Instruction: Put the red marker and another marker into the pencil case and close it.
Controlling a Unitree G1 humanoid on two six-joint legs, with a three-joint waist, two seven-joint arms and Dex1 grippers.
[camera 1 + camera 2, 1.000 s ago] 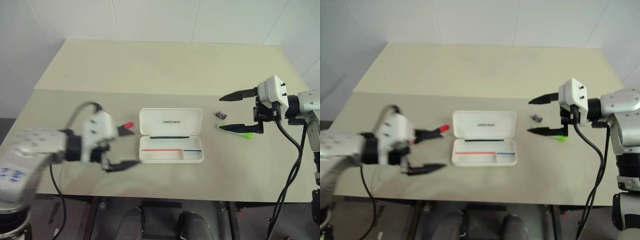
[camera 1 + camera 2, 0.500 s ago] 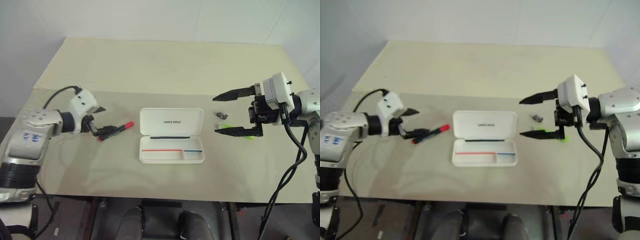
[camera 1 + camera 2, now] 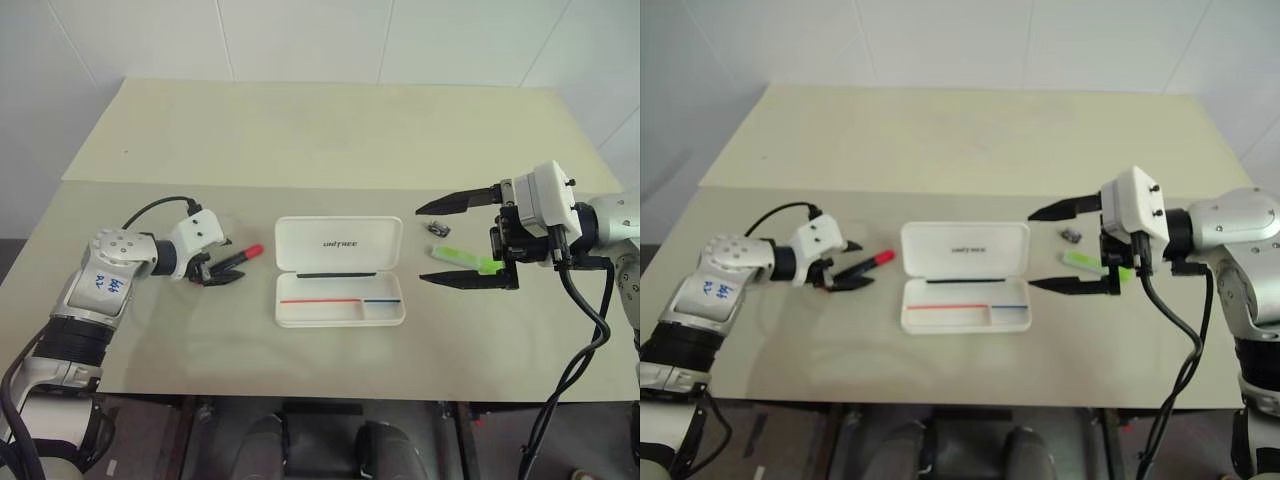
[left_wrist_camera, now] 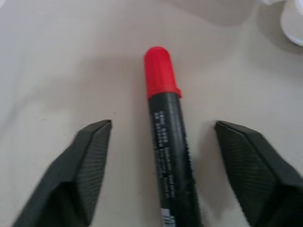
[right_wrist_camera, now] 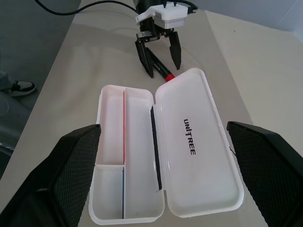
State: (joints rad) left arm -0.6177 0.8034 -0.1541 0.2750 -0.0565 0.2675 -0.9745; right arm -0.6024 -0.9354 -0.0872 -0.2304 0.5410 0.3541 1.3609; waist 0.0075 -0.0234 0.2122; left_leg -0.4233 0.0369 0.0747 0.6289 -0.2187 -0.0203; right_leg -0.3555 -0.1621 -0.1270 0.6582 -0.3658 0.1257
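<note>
Pale beige table point(image 3: 330, 130) against a white tiled wall point(image 3: 300, 40), surface creased across its width. Left gripper point(image 3: 216, 270) low at the table, arm reaching in from the left edge and pointing right; fingers point(image 4: 90, 165) spread, one on each side of the red marker point(image 3: 238, 257), no contact seen in left wrist view. Marker lies flat on the table, red cap toward the pencil case point(image 3: 339, 285), just beside it but apart. Case at table centre, open flat, lid reads "UNITREE"; tray shows a red and a blue line. Small dark clip point(image 3: 435, 227) right of the lid. Green highlighter point(image 3: 462, 258) on the table. Right gripper point(image 3: 448, 243) above it, pointing left, jaws wide open, holding nothing
</note>
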